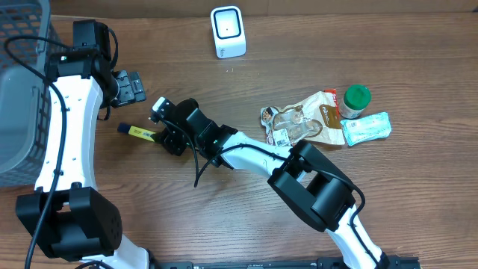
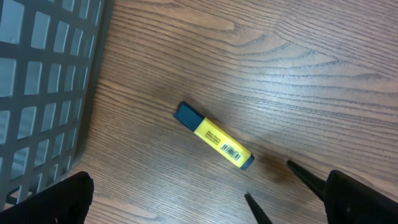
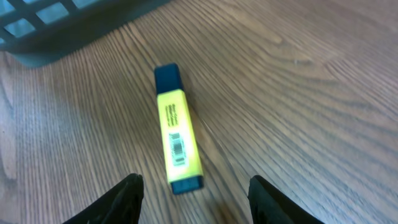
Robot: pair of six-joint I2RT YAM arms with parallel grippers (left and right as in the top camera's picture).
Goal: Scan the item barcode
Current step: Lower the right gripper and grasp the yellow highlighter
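A yellow highlighter [image 3: 177, 140] lies on the wooden tabletop [image 3: 298, 112]; right fingers [image 3: 124, 202] open astride its end, left fingers [image 2: 56, 202] spread wide.

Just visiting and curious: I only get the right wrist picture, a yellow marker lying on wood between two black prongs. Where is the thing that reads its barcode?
Observer: A small white scanner stands on the far side of the table, well away from the highlighter.
Visitor: Is that marker the only item?
Observer: No, a green-lidded jar and some packets lie in a pile on the robot's right.
Visitor: And the other arm?
Observer: Its left hand hovers open beside the grey basket, holding nothing.
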